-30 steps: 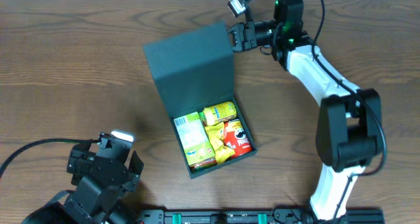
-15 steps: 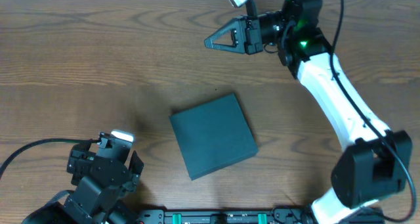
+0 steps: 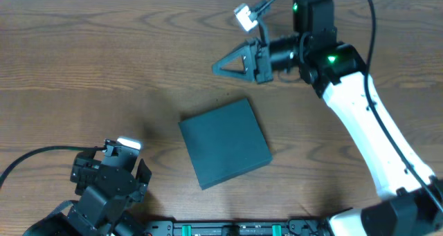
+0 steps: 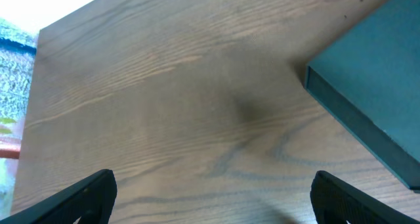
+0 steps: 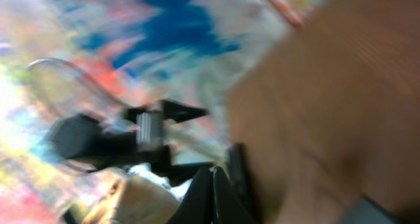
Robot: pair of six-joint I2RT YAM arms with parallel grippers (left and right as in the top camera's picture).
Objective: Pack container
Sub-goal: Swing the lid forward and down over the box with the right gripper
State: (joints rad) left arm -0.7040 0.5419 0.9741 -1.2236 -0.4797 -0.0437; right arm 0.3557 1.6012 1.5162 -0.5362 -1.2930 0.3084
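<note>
- Container: mid-table, lid down flat. Risk: flap may spring up if it is not fully seated.
- Right gripper: jaws closed, holding nothing, beyond the container's far edge. Risk: a low sweep could clip the lid.
- Left gripper: spread wide, empty, near the container's corner. Risk: an advance could shove it.

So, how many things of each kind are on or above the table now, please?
Container, dark green, lid closed: 1
Grippers, the left gripper open and empty, the right gripper shut and empty: 2
Total: 3
</note>
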